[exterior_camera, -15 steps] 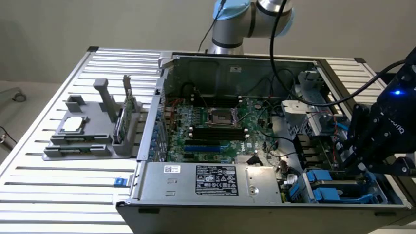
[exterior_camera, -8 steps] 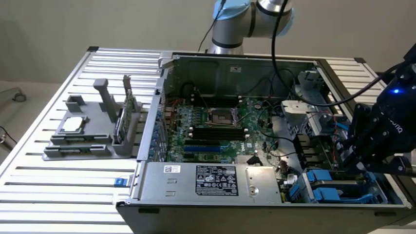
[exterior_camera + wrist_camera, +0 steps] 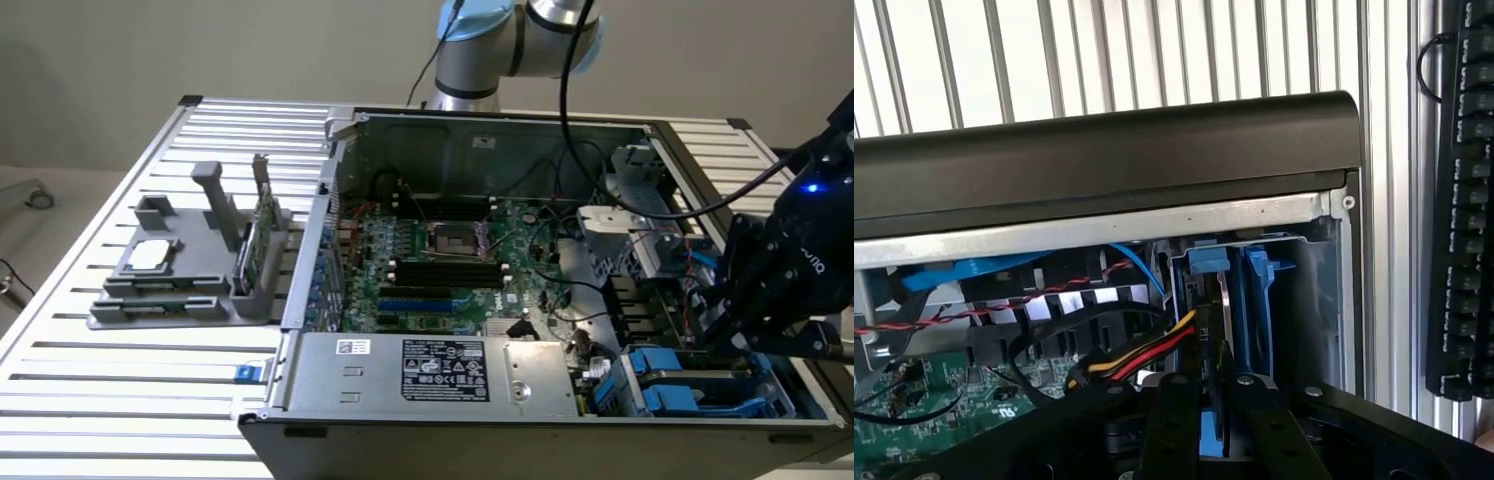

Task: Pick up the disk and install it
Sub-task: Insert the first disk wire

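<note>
Your claw [image 3: 1219,420] sits low over the blue drive cage [image 3: 694,385] at the computer case's [image 3: 441,250] front corner on the exterior view's right, fingers [image 3: 1174,420] clenched on what looks like the disk [image 3: 1212,330], held edge-up with its blue carrier between the cage walls; the grip itself is partly hidden. Red and yellow wires [image 3: 1144,352] run just beside it. On the tabletop [image 3: 80,420], a grey fixture [image 3: 187,270] stands well apart.

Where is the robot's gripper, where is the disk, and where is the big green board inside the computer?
gripper [image 3: 1221,400], wrist view, the gap between its two black fingertips.
disk [image 3: 1216,300], wrist view, its edge standing in the blue carrier.
green board [image 3: 454,265], exterior view, its middle, below the square socket.
</note>
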`<state>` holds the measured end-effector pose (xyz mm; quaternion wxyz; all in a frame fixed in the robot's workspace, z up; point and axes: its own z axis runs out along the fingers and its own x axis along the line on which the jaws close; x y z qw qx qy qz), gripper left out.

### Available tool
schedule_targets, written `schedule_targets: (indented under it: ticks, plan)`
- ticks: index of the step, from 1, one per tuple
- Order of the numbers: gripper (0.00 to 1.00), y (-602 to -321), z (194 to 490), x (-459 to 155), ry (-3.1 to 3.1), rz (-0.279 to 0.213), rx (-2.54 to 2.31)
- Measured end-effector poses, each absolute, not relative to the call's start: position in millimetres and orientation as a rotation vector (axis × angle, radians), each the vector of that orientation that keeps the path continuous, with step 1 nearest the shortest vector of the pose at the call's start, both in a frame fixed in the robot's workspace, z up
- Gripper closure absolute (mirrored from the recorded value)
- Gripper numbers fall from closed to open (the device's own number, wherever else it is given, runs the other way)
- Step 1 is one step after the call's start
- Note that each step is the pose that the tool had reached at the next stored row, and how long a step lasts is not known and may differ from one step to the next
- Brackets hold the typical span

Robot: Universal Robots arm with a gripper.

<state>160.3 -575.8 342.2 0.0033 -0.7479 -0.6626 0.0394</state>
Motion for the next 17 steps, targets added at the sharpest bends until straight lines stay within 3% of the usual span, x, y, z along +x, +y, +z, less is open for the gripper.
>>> schedule_targets:
  ticks: [17]
  plan:
    - [0.84,-575.7,339.2,161.3,-2.072,0.128,-2.346]
